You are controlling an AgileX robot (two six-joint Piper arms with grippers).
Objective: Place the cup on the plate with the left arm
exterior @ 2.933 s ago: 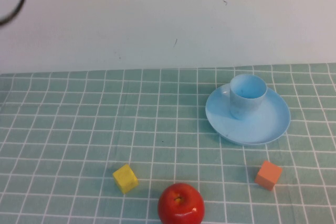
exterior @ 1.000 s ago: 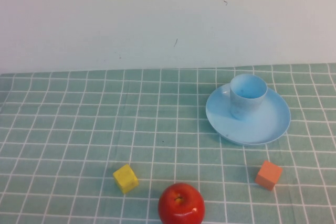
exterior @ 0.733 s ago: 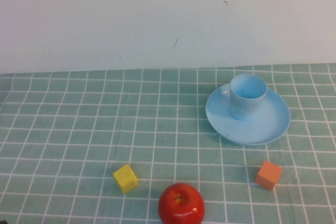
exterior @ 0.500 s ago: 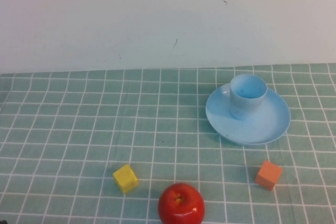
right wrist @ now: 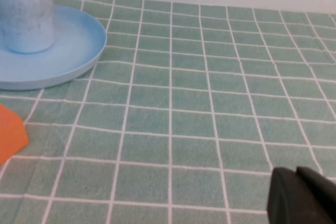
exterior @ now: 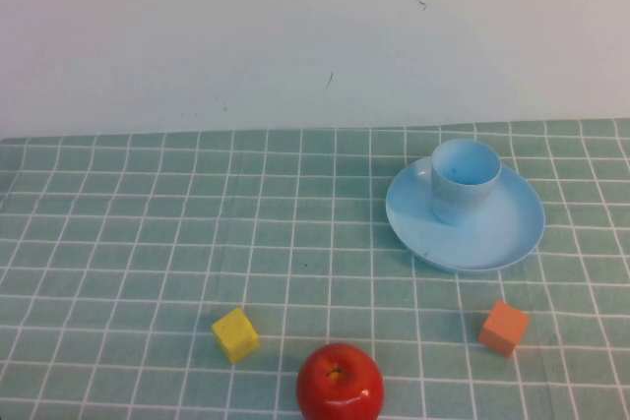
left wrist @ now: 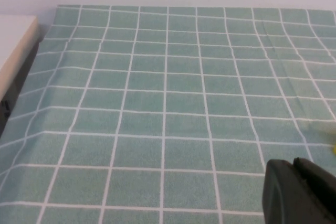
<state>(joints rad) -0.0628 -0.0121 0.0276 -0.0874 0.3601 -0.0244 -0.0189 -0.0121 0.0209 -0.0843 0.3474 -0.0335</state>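
**Cup on plate, both arms pulled back**

The cup (exterior: pixel 463 179) stood upright on the plate (exterior: pixel 512 233), toward the plate's far-left part, with nothing touching it; judged from that alone, the placing looked done.

The left gripper (left wrist: pixel 299 192) was out of the high view. Its wrist view showed only a dark piece of it over bare checked cloth (left wrist: pixel 157 103), with neither cup nor plate in sight, so it sat well apart from both, probably parked. Its fingers were fully shut.

The right gripper (right wrist: pixel 302 195) was likewise absent from the high view, held clear above the cloth. Cup and plate lay ahead of it, well apart, and the orange block (right wrist: pixel 10 132) lay nearer. Its fingers were fully shut too; it seemed idle, as the task was the left arm's.
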